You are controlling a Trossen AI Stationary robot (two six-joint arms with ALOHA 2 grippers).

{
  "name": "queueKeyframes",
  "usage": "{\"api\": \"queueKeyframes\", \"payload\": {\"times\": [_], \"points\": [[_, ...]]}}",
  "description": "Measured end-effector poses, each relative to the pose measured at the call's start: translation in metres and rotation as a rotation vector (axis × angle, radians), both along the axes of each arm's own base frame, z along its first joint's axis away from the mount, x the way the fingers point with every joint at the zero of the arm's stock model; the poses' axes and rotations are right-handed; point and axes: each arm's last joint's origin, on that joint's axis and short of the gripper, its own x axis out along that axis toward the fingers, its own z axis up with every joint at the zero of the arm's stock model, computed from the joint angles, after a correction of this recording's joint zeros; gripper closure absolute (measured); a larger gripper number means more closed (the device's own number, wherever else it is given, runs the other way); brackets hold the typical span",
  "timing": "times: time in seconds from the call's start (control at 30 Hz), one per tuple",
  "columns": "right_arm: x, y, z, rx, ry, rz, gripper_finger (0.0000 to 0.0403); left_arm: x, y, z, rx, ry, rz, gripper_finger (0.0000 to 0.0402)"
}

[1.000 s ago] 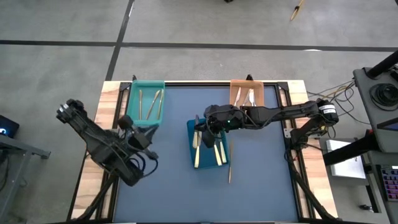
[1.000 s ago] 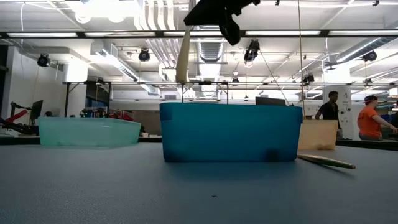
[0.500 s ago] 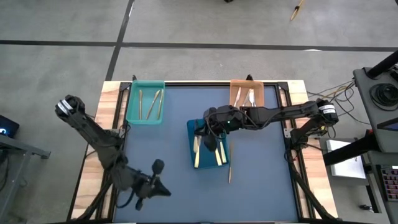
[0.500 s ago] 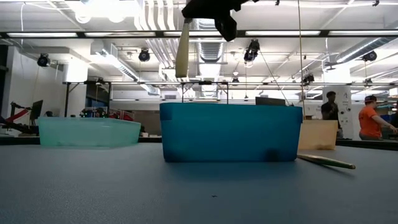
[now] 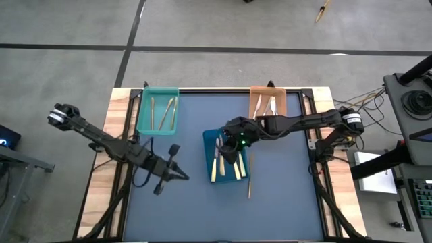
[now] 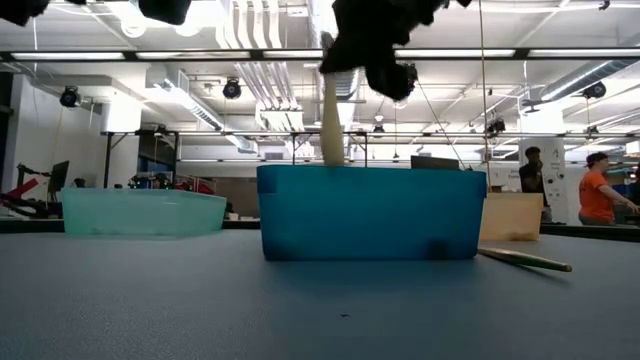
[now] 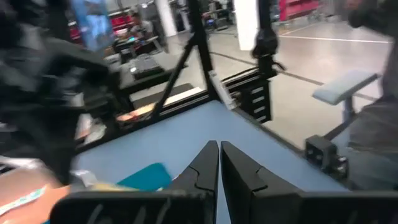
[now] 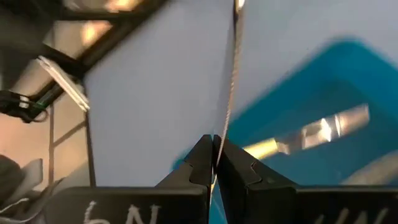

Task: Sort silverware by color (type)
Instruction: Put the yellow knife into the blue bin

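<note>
- The right pincer (image 5: 228, 144) hangs over the blue tray (image 5: 208, 170) near the middle of the bench (image 5: 283, 196), its fingers pinching a cream-handled utensil (image 6: 332, 125) that points down, its lower end hidden behind the tray's near wall in the low view.
- In the right wrist view the slim piece (image 8: 232, 74) runs straight out from between the fingertips (image 8: 201, 153), which are pressed against it.
- More cream-handled silverware (image 5: 214, 170) lies in the blue tray.
- One gold-tan utensil (image 5: 249, 184) rests on the bench just beside that tray.
- The teal tray (image 5: 144, 115) at the far left corner holds a few pieces (image 5: 167, 112); the orange tray (image 5: 254, 101) at the far edge holds others (image 5: 273, 104).
- The left pincer (image 5: 177, 173) is over bare bench left of the blue tray, fingers (image 7: 202, 168) pressed together on nothing.
- Two people (image 6: 600, 187) stand in the room behind.
</note>
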Motion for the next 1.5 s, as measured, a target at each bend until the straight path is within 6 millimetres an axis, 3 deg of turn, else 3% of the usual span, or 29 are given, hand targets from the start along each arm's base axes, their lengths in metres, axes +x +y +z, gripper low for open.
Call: {"api": "queueKeyframes", "payload": {"times": [0.2, 0.47, 0.8, 0.9, 1.5], "points": [[0.001, -0.009, -0.015, 0.135, 0.121, -0.064, 0.0394, -0.024, 0.018, -0.003, 0.023, -0.067, 0.029, 0.0402], [0.003, -0.047, -0.022, 0.242, 0.134, -0.191, 0.0394, -0.052, 0.038, 0.010, -0.039, -0.192, 0.268, 0.0401], [0.014, -0.084, -0.057, 0.504, 0.226, -0.130, 0.0394, -0.064, 0.045, 0.012, -0.062, -0.171, 0.322, 0.0401], [0.017, -0.088, -0.066, 0.511, 0.249, -0.142, 0.0394, -0.063, 0.044, 0.011, -0.058, -0.166, 0.322, 0.0401], [0.014, -0.083, -0.070, 0.390, 0.296, -0.196, 0.0394, -0.064, 0.045, 0.012, -0.043, -0.175, 0.332, 0.0401]]}}
